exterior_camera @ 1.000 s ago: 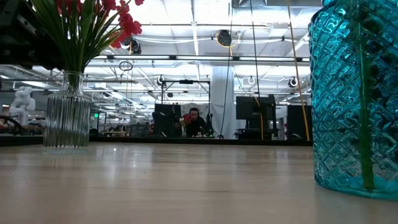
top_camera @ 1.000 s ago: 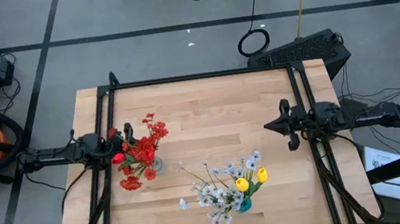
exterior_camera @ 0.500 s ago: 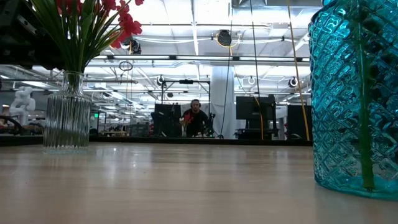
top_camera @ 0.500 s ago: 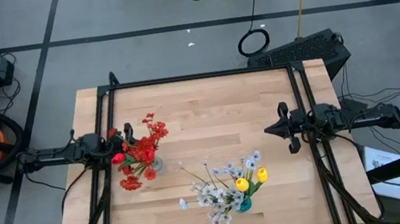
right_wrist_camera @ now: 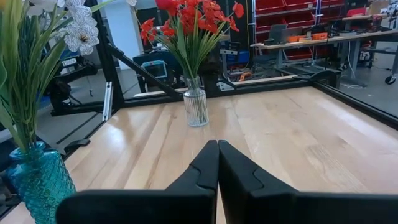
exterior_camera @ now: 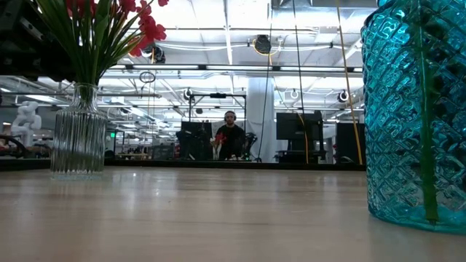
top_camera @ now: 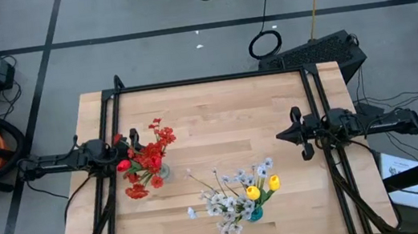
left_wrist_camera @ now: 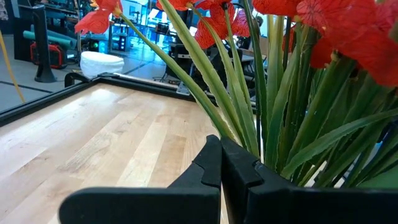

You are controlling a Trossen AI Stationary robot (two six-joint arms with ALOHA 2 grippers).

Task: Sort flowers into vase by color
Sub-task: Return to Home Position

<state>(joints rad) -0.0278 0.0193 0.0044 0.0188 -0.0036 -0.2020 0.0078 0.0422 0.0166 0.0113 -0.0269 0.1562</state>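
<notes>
Low view crops the blue vase (exterior_camera: 415, 116) and red flowers (exterior_camera: 149, 30).

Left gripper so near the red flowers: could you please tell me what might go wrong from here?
1. The left gripper, jaws shut, sits right by the stems of the red flowers; moving off could snag them and tip the clear vase.
2. The blue vase stands near the front edge of the table with white sprays leaning sideways, so a knock might topple it.
</notes>
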